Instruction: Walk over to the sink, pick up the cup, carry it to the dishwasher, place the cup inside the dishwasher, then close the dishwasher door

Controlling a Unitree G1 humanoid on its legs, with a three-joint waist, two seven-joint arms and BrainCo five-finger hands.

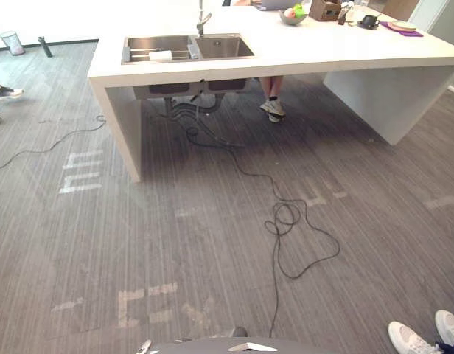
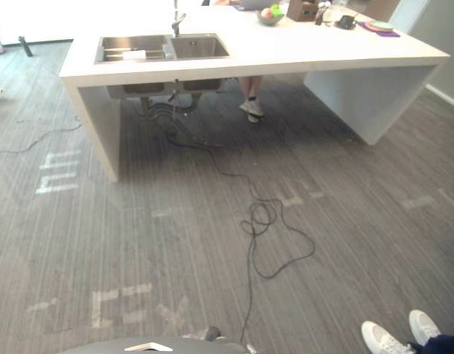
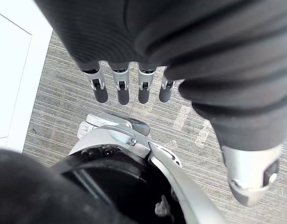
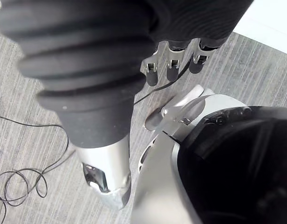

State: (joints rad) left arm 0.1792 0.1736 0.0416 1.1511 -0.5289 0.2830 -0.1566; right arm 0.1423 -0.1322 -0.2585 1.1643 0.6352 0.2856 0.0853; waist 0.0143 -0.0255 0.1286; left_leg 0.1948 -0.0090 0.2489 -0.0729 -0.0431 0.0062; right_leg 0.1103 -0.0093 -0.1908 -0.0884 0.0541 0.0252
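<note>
A white island counter point(image 1: 301, 51) stands across the floor, some way ahead of me. Its steel double sink point(image 1: 186, 48) is set in the counter's left end, with a tap point(image 1: 202, 18) behind it. A small white thing point(image 1: 160, 55), perhaps the cup, lies in the left basin. My left hand point(image 3: 120, 88) hangs at my side above the grey floor, fingers straight and holding nothing. My right hand point(image 4: 174, 70) hangs the same way, open and empty.
A person's legs point(image 1: 272, 103) show under the counter behind the sink. White shoes point(image 1: 422, 335) stand close at my lower right, another shoe point(image 1: 6, 91) at the far left. A fruit bowl point(image 1: 292, 15), a black mug point(image 1: 369, 21) and a purple mat point(image 1: 401, 28) sit on the counter's right part.
</note>
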